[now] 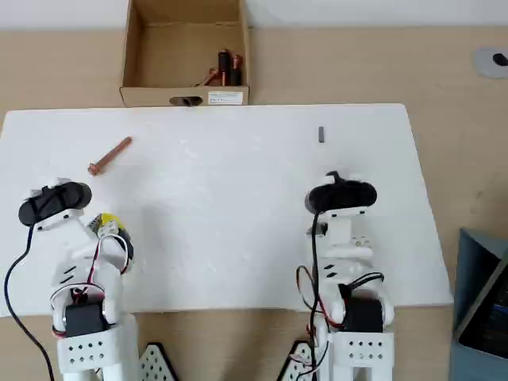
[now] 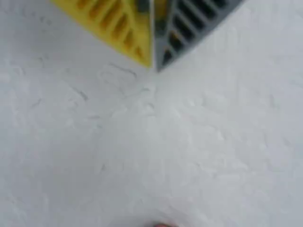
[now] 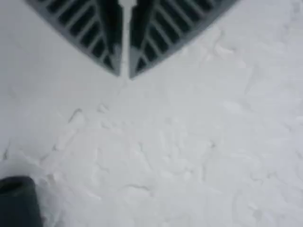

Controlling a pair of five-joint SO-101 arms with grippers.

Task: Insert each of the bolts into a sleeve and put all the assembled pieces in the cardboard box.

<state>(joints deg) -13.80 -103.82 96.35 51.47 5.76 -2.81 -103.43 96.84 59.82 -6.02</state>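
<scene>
A copper-coloured metal bolt (image 1: pixel 109 155) lies upper left on the white worktop (image 1: pixel 238 230), and a small dark cylindrical sleeve (image 1: pixel 321 134) lies upper right. Assembled pieces (image 1: pixel 226 67) sit in the brown cardboard box (image 1: pixel 151 95) at top. The left tool (image 2: pixel 152 65) and right tool (image 3: pixel 124 73) each have their fingers together.

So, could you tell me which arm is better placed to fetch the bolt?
Left: the bolt lies on the mat on the left gripper's side; the right gripper sits nearer the sleeve.

I am wearing white shells (image 1: pixel 89 274) over black motors (image 1: pixel 83 319), trailing red and black cables (image 1: pixel 16 305), my left claw (image 2: pixel 152 65) sporting one yellow ribbed finger (image 2: pixel 118 23).
</scene>
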